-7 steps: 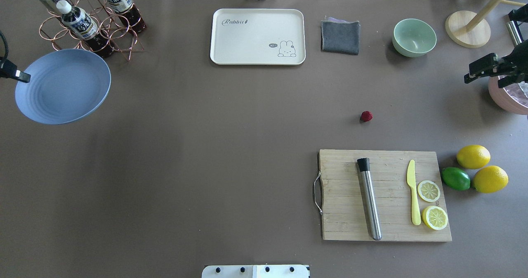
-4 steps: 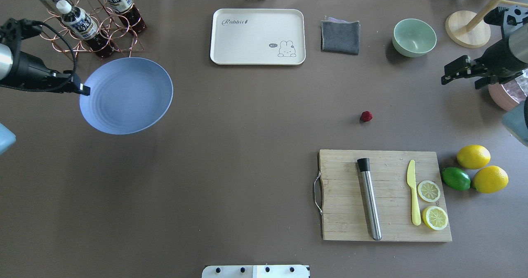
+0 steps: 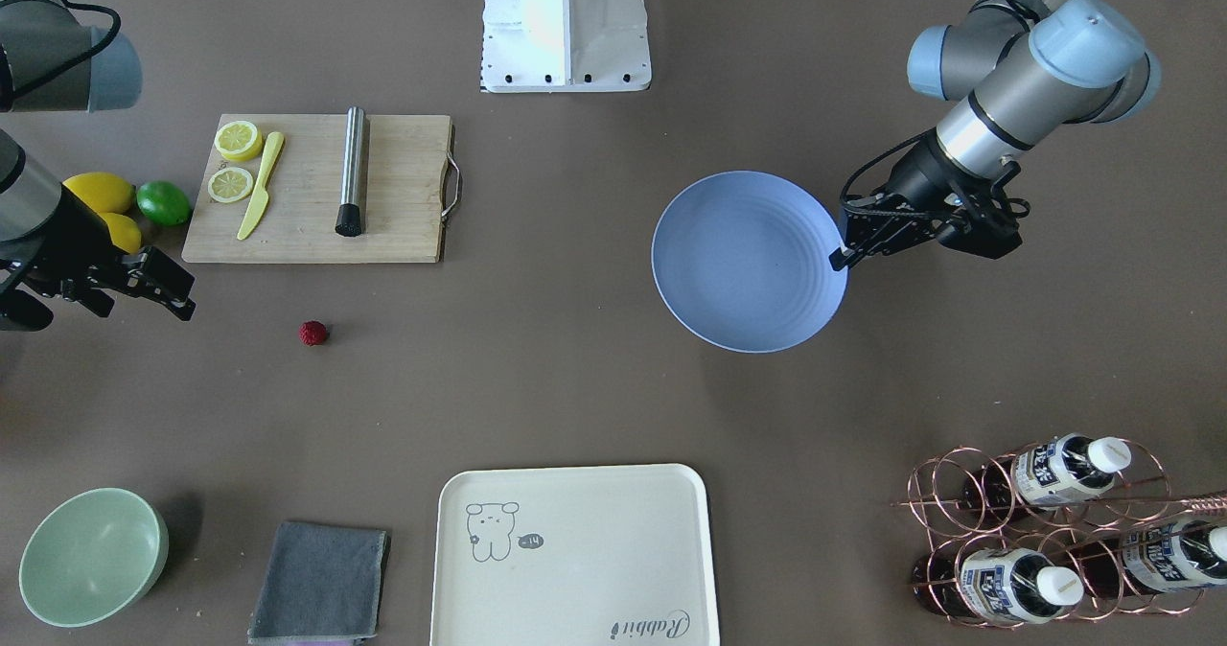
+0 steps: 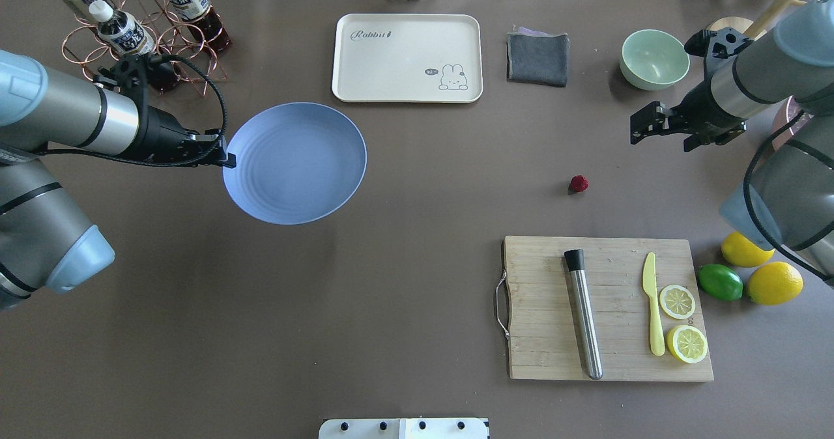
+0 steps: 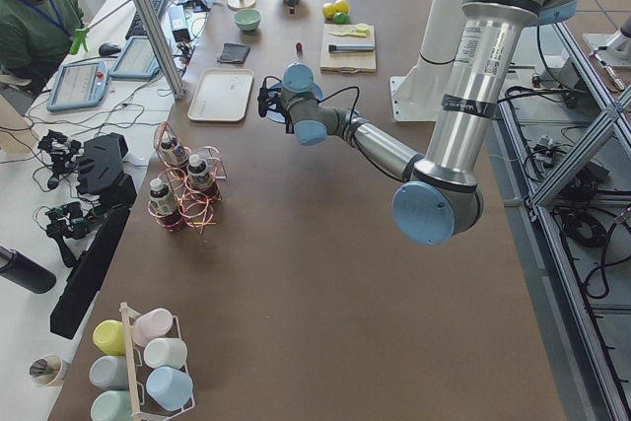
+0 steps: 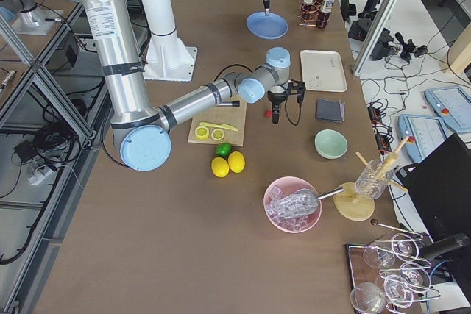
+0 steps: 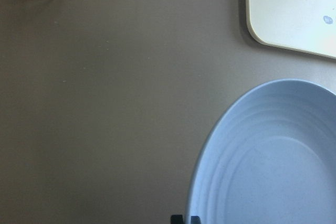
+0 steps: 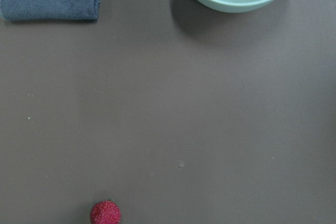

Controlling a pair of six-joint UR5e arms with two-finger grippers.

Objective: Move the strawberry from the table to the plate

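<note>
The strawberry [image 4: 578, 183] [image 3: 312, 333], small and dark red, lies on the brown table [image 4: 404, 283] just beyond the cutting board; it also shows at the bottom of the right wrist view [image 8: 105, 213]. My left gripper [image 4: 225, 159] [image 3: 839, 258] is shut on the near-left rim of the pale blue plate [image 4: 294, 163] [image 3: 748, 261] [image 7: 273, 161], left of the table's middle. My right gripper [image 4: 635, 131] [image 3: 182, 296] hovers open and empty to the right of and a little beyond the strawberry, apart from it.
A wooden cutting board [image 4: 606, 309] carries a metal rod, a yellow knife and lemon slices. Two lemons and a lime [image 4: 720, 282] lie right of it. At the far side are a green bowl [image 4: 654, 58], grey cloth [image 4: 537, 58], cream tray [image 4: 407, 58] and bottle rack [image 4: 143, 28].
My left arm has carried the plate rightward from the table's left edge towards the middle. The right arm has come in leftward, nearer the strawberry, which has not moved.
</note>
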